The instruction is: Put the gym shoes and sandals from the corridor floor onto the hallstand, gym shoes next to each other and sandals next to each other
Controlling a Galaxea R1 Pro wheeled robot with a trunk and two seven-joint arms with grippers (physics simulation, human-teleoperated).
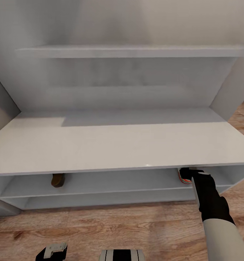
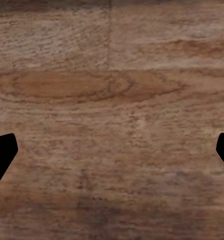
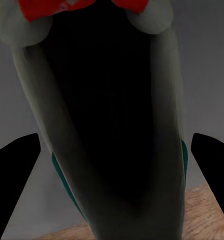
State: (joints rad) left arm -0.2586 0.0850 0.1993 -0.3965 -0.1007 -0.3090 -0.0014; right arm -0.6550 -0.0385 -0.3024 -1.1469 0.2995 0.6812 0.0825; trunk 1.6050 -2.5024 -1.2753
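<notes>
reaching into hallstand (image 1: 111, 145) bay: right jaws wide around cream gym shoe (image 3: 104, 125), red-orange patches; left jaws wide.

Stood against a pale grey wall (image 1: 111, 18), on wood-plank floor (image 1: 111, 228), beneath soft, even light, dim under the shelves.

gym shoe (image 1: 184, 176) and sandal (image 1: 58, 179) mostly hidden under bench top

Right claw (image 1: 190, 174) open — arm extended forward.
</notes>
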